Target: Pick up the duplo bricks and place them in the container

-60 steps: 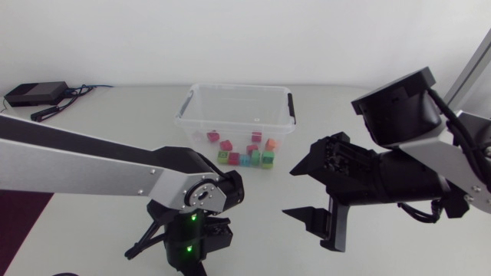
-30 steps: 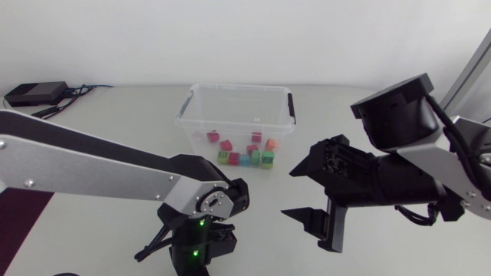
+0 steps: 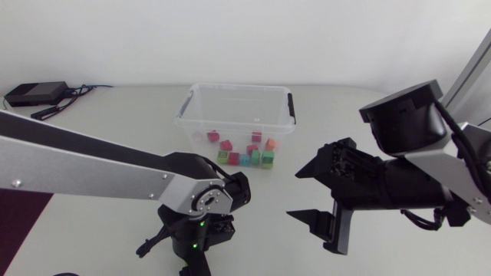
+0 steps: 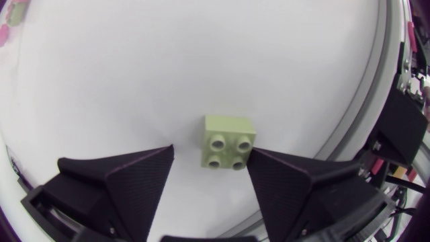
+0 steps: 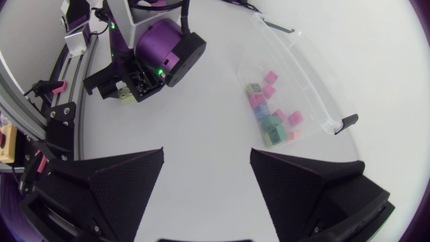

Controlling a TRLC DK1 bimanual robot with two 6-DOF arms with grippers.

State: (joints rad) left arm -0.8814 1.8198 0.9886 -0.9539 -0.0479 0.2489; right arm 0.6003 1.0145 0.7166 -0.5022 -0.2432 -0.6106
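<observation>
White tabletop (image 4: 201, 67) carried a pale green four-stud duplo brick (image 4: 228, 140) between the left gripper's (image 4: 210, 149) parted fingers, ungripped; the right gripper (image 5: 207, 150) gaped empty.

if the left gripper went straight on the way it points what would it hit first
Most likely the light green duplo brick, which sits between the open fingers of the left gripper, then the table under it. Depth is unclear.
</observation>
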